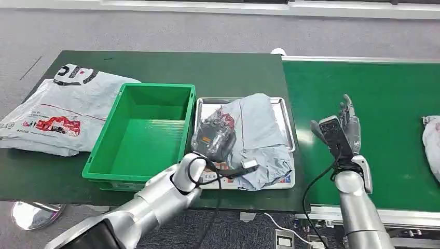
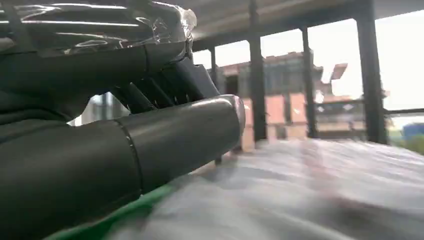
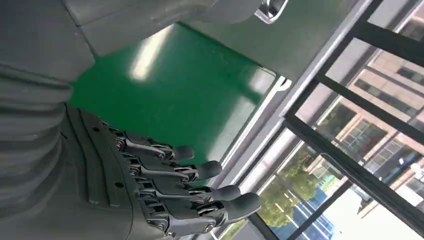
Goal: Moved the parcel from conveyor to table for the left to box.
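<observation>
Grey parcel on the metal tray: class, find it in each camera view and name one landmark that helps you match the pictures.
Head view: grey parcel lies crumpled on the metal tray, right of the green bin.
Left wrist view: likely the pale blurred surface beneath the left hand.
Right wrist view: faces the conveyor belt and windows instead.
Shared landmark: the conveyor belt, at head view's right.

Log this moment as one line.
left hand: moving above grey parcel on metal tray | right hand: open over conveyor | green box: empty
</observation>
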`<move>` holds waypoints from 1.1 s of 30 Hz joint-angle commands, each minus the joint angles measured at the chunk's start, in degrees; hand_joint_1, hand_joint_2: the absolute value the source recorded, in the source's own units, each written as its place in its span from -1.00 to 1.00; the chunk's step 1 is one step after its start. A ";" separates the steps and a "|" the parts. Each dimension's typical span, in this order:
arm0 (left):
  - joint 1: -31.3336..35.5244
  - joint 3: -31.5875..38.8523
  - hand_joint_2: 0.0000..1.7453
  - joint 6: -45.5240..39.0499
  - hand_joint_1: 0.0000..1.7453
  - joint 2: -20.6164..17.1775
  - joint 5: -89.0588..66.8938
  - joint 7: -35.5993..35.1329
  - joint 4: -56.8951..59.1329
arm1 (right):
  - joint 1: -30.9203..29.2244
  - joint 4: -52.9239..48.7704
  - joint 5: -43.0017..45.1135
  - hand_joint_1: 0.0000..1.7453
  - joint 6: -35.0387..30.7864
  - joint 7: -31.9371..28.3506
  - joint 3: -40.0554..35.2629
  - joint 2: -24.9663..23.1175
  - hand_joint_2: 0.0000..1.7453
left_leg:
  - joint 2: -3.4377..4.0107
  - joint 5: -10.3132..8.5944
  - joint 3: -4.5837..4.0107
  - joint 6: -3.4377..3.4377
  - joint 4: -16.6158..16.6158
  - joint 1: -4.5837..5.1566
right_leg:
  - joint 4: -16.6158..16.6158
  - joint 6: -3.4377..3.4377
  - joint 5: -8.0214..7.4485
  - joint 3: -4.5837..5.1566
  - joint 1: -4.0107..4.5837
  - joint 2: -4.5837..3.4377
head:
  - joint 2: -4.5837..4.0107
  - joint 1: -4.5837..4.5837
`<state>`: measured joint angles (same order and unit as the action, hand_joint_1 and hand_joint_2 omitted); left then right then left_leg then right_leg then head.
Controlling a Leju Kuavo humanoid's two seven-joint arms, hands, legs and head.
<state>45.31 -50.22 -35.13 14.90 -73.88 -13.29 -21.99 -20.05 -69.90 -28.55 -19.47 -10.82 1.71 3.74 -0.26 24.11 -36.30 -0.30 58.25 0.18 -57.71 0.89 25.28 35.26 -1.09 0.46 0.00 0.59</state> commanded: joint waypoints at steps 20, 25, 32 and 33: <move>-2.56 39.85 -1.00 24.84 -1.00 -0.12 31.97 31.23 -18.80 | -8.70 9.66 0.42 -1.00 1.46 -0.65 0.83 0.33 1.00 | -0.04 -0.01 0.15 -0.01 -0.05 -0.01 | 0.11 -0.04 0.00 -0.20 0.01 0.06 | 0.00 0.00; -5.09 38.41 -1.00 32.75 -1.00 -0.17 49.37 34.95 -21.99 | -6.47 8.89 2.38 -1.00 1.15 -1.27 0.28 2.55 1.00 | -0.11 0.00 0.16 -0.02 -0.05 -0.01 | 0.14 -0.05 0.03 -0.24 0.01 0.11 | 0.00 0.00; -4.73 37.69 -1.00 32.67 -1.00 -0.60 50.29 34.57 -21.97 | -6.70 8.93 2.58 -1.00 1.09 -1.25 0.02 2.43 1.00 | 0.02 0.06 0.20 -0.01 -0.03 -0.04 | 0.13 -0.07 0.01 -0.24 0.05 0.00 | 0.00 0.00; -4.73 37.28 -1.00 35.90 -1.00 -0.72 53.59 34.67 -21.76 | -6.48 8.93 2.91 -1.00 1.00 -1.00 -0.41 2.80 1.00 | 0.02 0.05 0.17 0.00 -0.02 -0.02 | 0.10 -0.06 0.01 -0.19 0.02 0.00 | 0.00 0.00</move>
<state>39.98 -14.82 -3.02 14.49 -24.17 21.66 -44.13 -25.14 -64.83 -26.38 -18.36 -12.09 1.73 5.01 -0.33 24.09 -36.34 -0.26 58.27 0.22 -57.70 0.89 25.28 35.27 -1.12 0.55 0.00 0.59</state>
